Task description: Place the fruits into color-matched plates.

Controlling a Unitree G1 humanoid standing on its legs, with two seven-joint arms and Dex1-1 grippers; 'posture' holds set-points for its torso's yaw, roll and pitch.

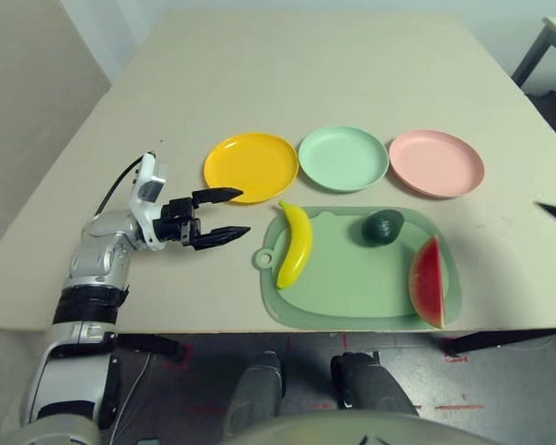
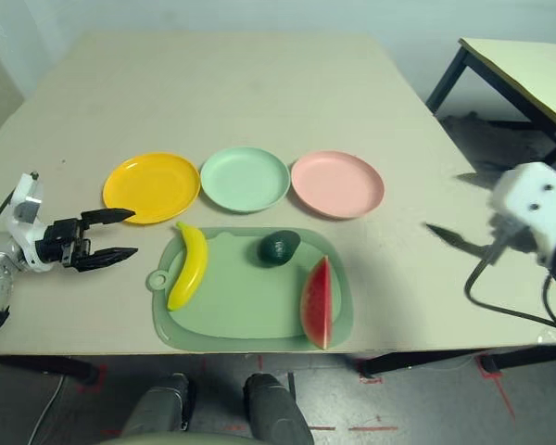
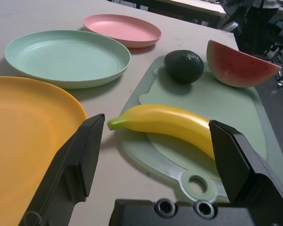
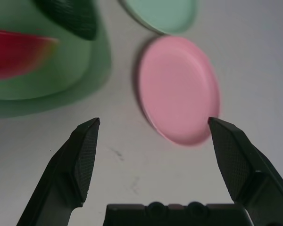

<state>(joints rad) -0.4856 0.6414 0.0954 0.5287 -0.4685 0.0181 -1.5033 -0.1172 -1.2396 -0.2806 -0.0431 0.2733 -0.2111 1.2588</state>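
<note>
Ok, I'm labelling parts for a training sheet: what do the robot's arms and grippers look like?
The left arm is silver-grey with black bands and a white wrist section, a thin black cable looping beside it. The right wrist has a white housing with dark cables hanging below. Each gripper has two black, tapering fingers.

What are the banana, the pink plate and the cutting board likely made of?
Banana: likely molded plastic, semi-gloss; even yellow skin with soft highlights, could be coated foam.
Pink plate: looks like rigid plastic, satin; uniform color, smooth shallow rim.
Cutting board: probably plastic, matte center; single-tone green with a molded ring tab.
</note>
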